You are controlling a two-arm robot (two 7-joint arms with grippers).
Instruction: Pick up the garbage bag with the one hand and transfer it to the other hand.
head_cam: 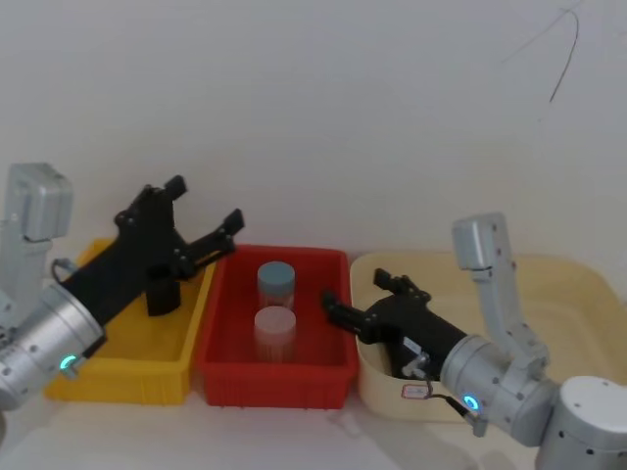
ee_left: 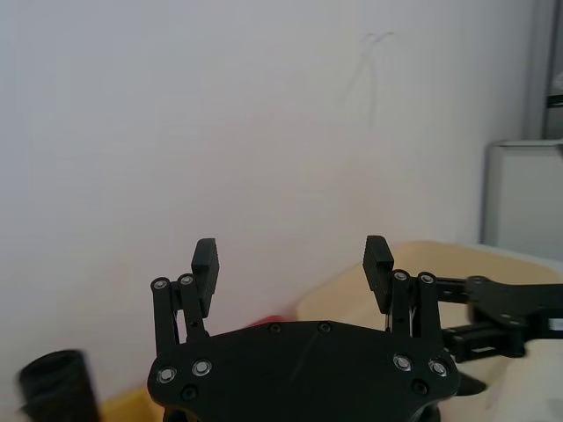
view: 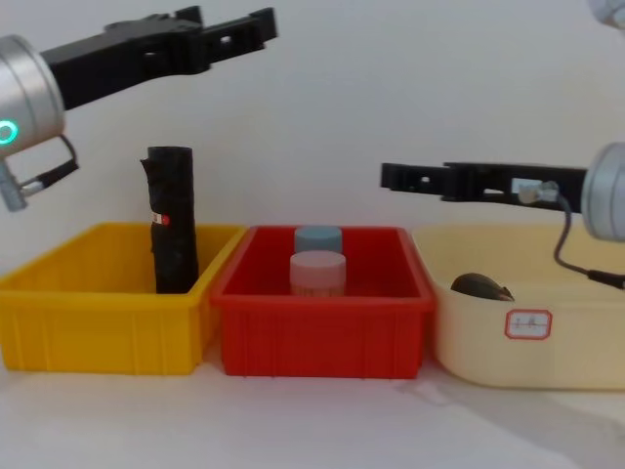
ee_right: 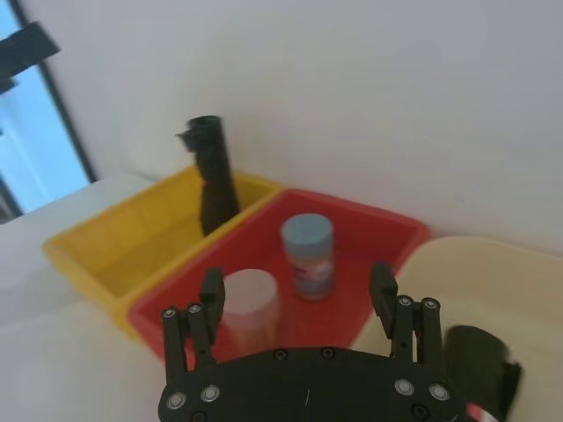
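The garbage bag (view: 479,286) is a black glossy roll lying low in the cream bin (view: 488,332); it also shows in the right wrist view (ee_right: 475,356), with a red-and-white label partly visible. My right gripper (head_cam: 355,292) hovers open and empty above the edge between the red and cream bins, level with the bin tops or higher (view: 391,176). My left gripper (head_cam: 206,203) is raised high over the yellow bin (view: 98,332), open with nothing between its fingers (ee_left: 292,259). A second black roll (view: 173,220) with a small red-and-white label stands upright in the yellow bin.
The red bin (head_cam: 274,377) in the middle holds a blue-lidded jar (head_cam: 275,279) and a pale-lidded jar (head_cam: 274,328). The three bins stand side by side against a white wall. The cream bin carries a red-bordered sticker (view: 528,323) on its front.
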